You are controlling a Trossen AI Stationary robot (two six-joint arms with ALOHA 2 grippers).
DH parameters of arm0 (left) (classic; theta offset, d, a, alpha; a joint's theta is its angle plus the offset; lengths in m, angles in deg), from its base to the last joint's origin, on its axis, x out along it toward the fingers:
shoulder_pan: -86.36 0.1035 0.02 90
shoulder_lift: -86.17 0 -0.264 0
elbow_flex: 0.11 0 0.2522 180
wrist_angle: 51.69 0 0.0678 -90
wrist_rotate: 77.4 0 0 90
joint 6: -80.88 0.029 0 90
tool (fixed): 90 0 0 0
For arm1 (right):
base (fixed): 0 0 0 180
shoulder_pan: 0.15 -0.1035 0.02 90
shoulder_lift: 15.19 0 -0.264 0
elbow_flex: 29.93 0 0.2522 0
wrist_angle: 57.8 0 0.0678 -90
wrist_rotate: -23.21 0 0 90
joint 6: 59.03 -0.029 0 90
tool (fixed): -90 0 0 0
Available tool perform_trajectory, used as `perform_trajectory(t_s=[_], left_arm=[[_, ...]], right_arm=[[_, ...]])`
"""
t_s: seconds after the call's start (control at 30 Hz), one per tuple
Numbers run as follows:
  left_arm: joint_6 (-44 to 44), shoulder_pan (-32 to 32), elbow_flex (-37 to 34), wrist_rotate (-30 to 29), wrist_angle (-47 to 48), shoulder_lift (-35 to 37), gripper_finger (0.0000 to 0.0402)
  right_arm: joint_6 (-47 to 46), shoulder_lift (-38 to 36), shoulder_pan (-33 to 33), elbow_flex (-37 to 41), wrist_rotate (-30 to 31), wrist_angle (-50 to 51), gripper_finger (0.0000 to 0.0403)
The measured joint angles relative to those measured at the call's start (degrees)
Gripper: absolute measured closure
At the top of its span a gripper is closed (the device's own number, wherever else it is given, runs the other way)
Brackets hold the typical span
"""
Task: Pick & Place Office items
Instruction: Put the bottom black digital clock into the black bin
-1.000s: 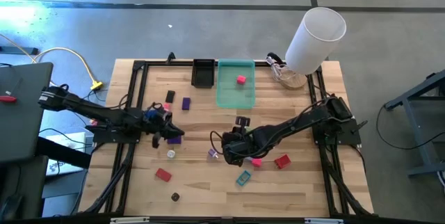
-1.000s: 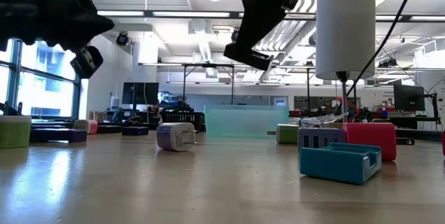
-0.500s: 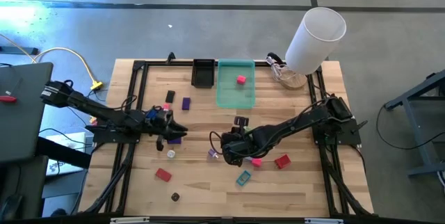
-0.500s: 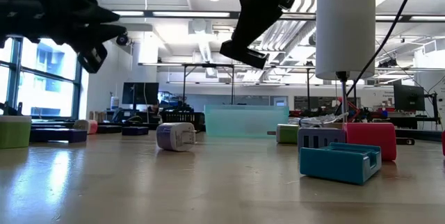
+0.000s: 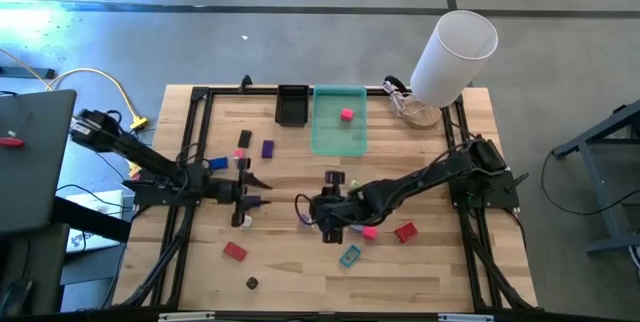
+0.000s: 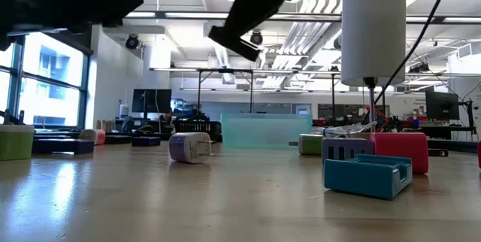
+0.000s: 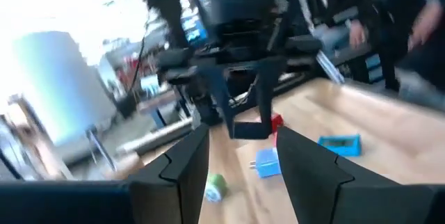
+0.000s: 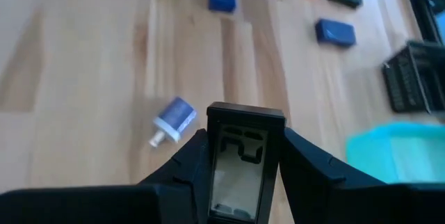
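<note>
The office items are small coloured pieces scattered on the wooden table (image 5: 420,272). They include a red block (image 5: 234,251), a teal clip (image 5: 350,255), a purple block (image 5: 268,148) and a purple-white piece (image 8: 174,118). A pink piece (image 5: 346,114) lies in the green tray (image 5: 325,140). My right gripper (image 5: 333,186) is above mid-table, shut on a black piece (image 8: 245,140). My left gripper (image 5: 250,189) is left of it, open and empty, and faces the right gripper (image 7: 247,123). My right gripper pinches the black piece by its two long sides (image 8: 215,147) between its two fingers. The fingers slant down toward the table's left. The piece sticks out past the fingertips and is lifted clear of the table (image 6: 237,43).
A small black tray (image 5: 292,105) stands left of the green tray at the far edge. A big white cylinder (image 5: 455,57) stands at the far right corner. A red block (image 5: 405,231) and a pink piece (image 5: 368,232) lie just right of my right gripper.
My right gripper has gone toward the table's left edge and up, carrying the black piece clear of the table. My left gripper has risen and gone a little toward the right gripper.
</note>
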Motion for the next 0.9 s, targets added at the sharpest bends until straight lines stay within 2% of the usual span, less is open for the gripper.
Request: perform_trajectory(t_s=[0.13, 0.2, 0.33, 0.5, 0.73, 0.9], left_arm=[[13.64, -2.93, 0.45, -3.09, -7.62, -4.2, 0.0238], [18.26, -4.07, 1.49, -3.59, -8.29, -5.71, 0.0238], [19.0, -5.81, 5.34, -3.63, -6.68, -8.21, 0.0238], [25.2, -6.65, 10.06, -5.5, -2.87, -12.8, 0.0238], [34.65, -8.93, 15.25, -16.48, -1.83, -20.99, 0.0238], [31.87, -11.45, 16.35, -19.29, -9.99, -23.34, 0.0238]], right_arm=[[1.63, 0.02, 1.46, -1.53, -6.44, -0.69, 0.0279], [1.55, 0.0, 2.18, -2.67, -10.45, -1.07, 0.0279], [0.77, 0.0, 2.95, -4.27, -17.36, -1.11, 0.0279], [-1.54, 0.0, 2.9, -4.63, -23.72, -1.87, 0.0279], [-2.42, 0.0, 2.84, -4.63, -25.77, -2.64, 0.0279], [0.24, 0.02, 2.62, -6.3, -25.07, -1.91, 0.0279]])
